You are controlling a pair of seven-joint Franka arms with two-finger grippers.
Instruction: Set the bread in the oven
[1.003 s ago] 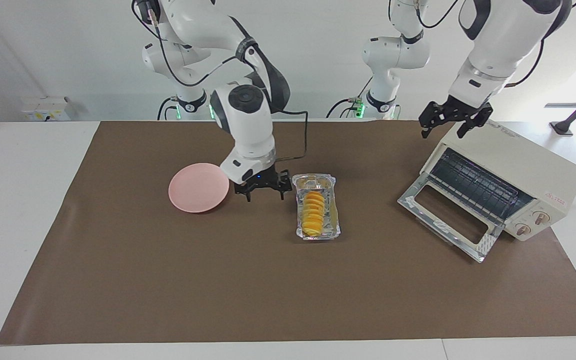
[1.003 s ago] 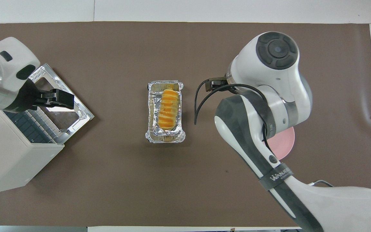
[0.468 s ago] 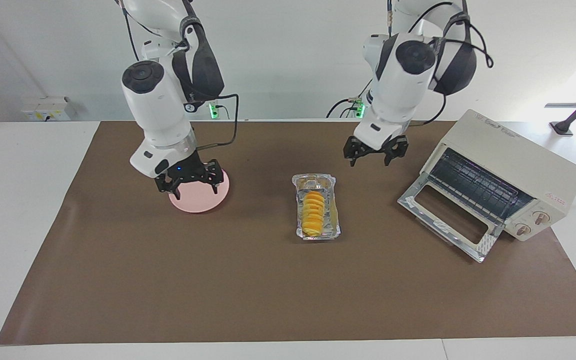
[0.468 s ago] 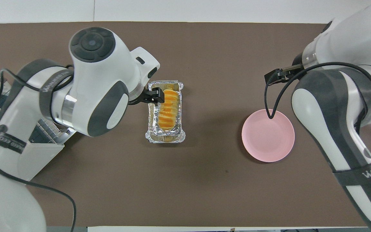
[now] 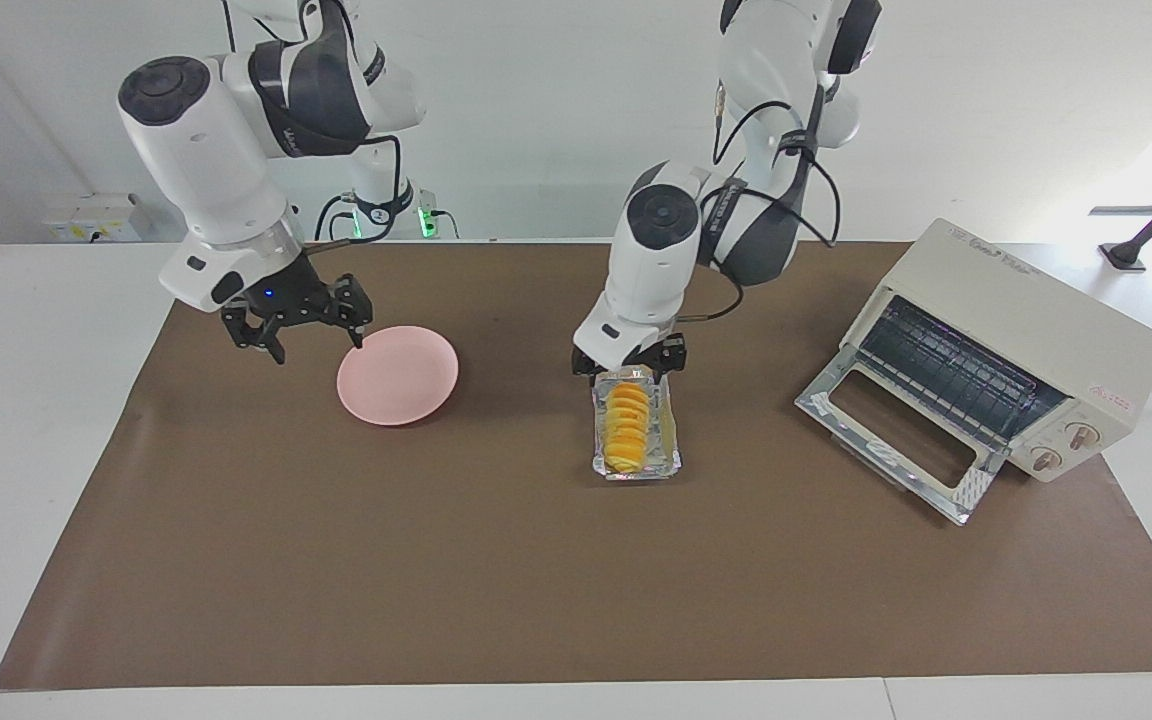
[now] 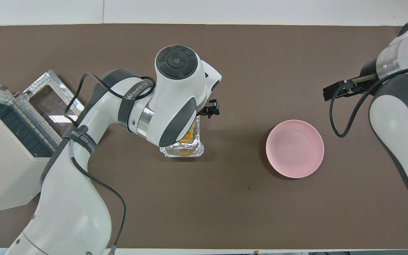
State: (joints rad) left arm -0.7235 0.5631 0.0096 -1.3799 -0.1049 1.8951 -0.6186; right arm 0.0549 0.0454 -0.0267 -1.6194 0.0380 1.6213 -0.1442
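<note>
Surface: we are viewing a brown mat (image 5: 336,560).
Bread (image 5: 627,415): lying in foil tray (image 5: 669,440), beside the oven (image 5: 1026,330), not inside.
Oven door: hanging open.
Left gripper (image 5: 628,368): hovering over the tray; jaws open.
Right gripper (image 5: 296,325): waiting spread, empty.
Remaining: we are judging grasp and transfer undone.

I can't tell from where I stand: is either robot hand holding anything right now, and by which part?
Nothing is held. The left gripper is low over the foil tray's robot-side end; the bread lies in the tray. The right gripper, fingers open, hangs empty beside the pink plate.

Bread (image 5: 628,415) apparently outside open oven (image 5: 996,365)
</note>
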